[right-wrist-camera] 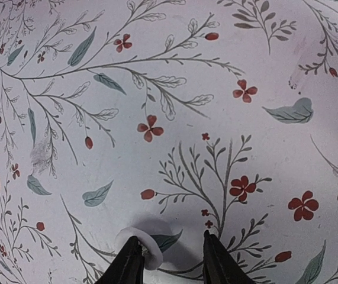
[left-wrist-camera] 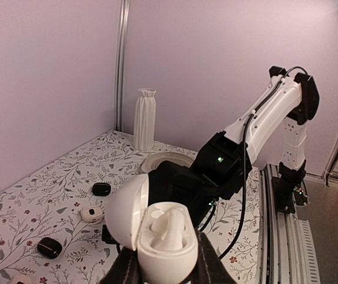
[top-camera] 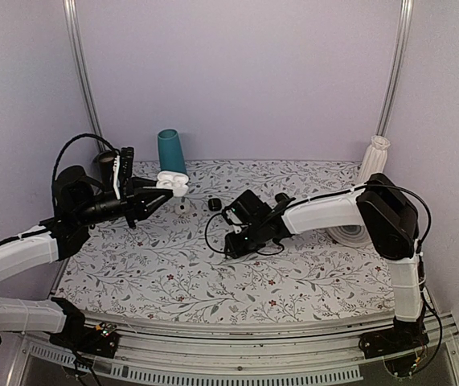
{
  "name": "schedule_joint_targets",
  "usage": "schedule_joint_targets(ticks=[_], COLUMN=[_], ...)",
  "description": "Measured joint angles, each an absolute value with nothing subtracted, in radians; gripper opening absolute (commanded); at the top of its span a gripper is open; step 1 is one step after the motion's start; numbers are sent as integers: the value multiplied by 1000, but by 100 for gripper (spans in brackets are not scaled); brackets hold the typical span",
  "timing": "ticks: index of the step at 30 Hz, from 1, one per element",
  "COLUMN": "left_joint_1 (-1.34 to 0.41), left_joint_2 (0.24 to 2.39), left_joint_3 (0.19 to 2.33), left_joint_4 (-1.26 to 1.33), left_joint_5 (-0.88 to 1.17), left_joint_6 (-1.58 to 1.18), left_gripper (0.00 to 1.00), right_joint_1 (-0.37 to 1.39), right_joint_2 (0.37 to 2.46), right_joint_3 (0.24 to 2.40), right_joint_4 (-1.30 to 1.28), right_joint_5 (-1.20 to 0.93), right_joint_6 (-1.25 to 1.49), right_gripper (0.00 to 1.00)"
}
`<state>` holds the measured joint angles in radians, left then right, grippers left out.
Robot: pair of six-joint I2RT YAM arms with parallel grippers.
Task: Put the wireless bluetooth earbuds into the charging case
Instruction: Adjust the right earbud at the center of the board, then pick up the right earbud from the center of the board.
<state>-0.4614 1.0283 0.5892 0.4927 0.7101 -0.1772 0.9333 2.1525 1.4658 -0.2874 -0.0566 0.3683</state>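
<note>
Open charging case [left-wrist-camera: 177,260], 1 earbud [left-wrist-camera: 171,228] inside

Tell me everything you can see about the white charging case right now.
The charging case is glossy white plastic, pebble-shaped with rounded corners. Its hinged lid stands open, swung to one side. One earbud sits in a moulded well inside; a second cannot be made out. The left gripper clamps the body from both sides and holds it in the air above the floral table.

Charging case [left-wrist-camera: 163,251] glossy white; cup [top-camera: 171,151] teal; vase [left-wrist-camera: 144,121] white; tabletop [right-wrist-camera: 216,89] white with grey-green sprigs and red blossoms.
</note>
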Motion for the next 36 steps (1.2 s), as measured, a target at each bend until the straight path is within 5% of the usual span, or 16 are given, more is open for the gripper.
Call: schedule_joint_targets(ticks=[36], left_joint_1=[-461], left_joint_2=[1035], left_joint_3=[589], left_joint_4=[493], left_joint_5=[717], left_joint_6=[-185], left_gripper=[0], right_joint_1=[984], right_joint_2=[2146], right_joint_3=[1444], right_joint_4=[-261], right_joint_5=[-144], right_joint_6=[423], right_gripper=[28])
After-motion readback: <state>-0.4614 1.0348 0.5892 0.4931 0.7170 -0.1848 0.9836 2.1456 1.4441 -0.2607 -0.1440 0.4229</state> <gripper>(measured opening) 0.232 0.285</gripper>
